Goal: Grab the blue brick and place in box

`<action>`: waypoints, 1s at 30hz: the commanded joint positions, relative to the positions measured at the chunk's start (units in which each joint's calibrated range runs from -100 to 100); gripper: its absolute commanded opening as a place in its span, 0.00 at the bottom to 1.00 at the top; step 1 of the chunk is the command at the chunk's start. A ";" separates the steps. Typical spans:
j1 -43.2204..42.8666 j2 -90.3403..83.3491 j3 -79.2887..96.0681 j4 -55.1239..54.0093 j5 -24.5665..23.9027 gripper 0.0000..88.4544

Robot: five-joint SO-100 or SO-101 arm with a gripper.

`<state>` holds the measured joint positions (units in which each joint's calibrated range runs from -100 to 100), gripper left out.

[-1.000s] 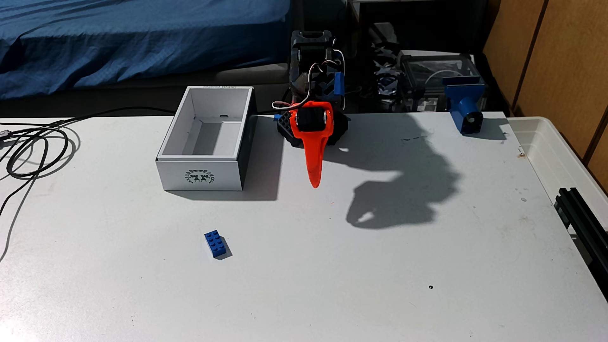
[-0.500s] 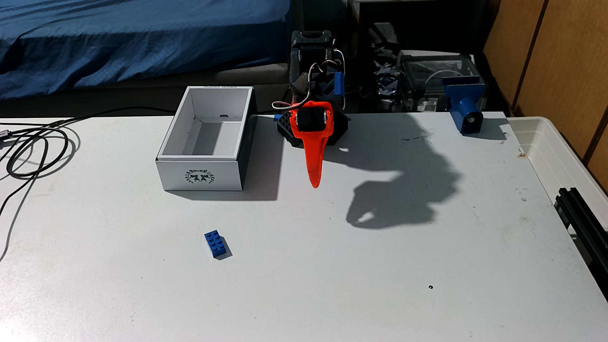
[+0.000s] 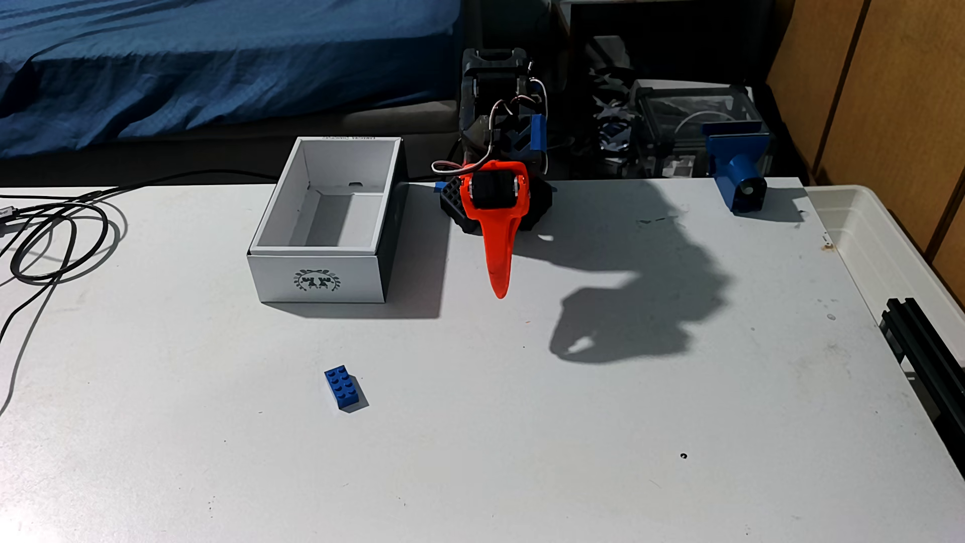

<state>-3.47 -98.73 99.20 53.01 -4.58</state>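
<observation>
One small bright-blue plastic toy brick (image 3: 342,387) with a two-by-four grid of round studs lies flat on the worktop (image 3: 522,417), turned slightly askew, near the front and left of the middle in the fixed view. One white rectangular cardboard box (image 3: 318,279) with thin walls, a dark right side and a dark green wreath-like emblem on its front stands open-topped farther back, well apart from the brick; its inside holds nothing visible.

One black arm stands at the far edge, just to the right of the box, with blue tape on its upper part and thin wires looping over it. Its orange plastic jaws (image 3: 500,292) point down toward the camera above the worktop and taper to one tip; they look pressed together with nothing between them, and they are well apart from the brick.

One coil of black cable (image 3: 57,245) lies at the left edge. One larger blue block-shaped fixture (image 3: 739,167) with a round dark hole sits at the far right corner. One translucent white plastic bin (image 3: 887,245) adjoins the right side.

The worktop is matte white, lightly scuffed and speckled, with a hard arm shadow falling to the right. Behind it are a bed with a blue cover (image 3: 209,68), dark clutter and wooden panels (image 3: 887,78).
</observation>
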 commanded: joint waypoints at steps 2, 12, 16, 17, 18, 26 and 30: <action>-0.32 -0.59 -0.26 0.12 -0.34 0.01; 4.51 -0.67 -2.74 0.46 0.29 0.01; 14.24 -0.17 -8.16 2.01 -0.03 0.01; 16.69 -0.08 -10.11 2.36 -0.08 0.01; 19.14 0.00 -11.80 2.87 -0.13 0.01; 32.89 0.85 -19.96 7.10 -0.24 0.01; 36.31 7.87 -23.69 7.10 -0.18 0.01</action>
<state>30.48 -95.61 79.88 59.77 -4.58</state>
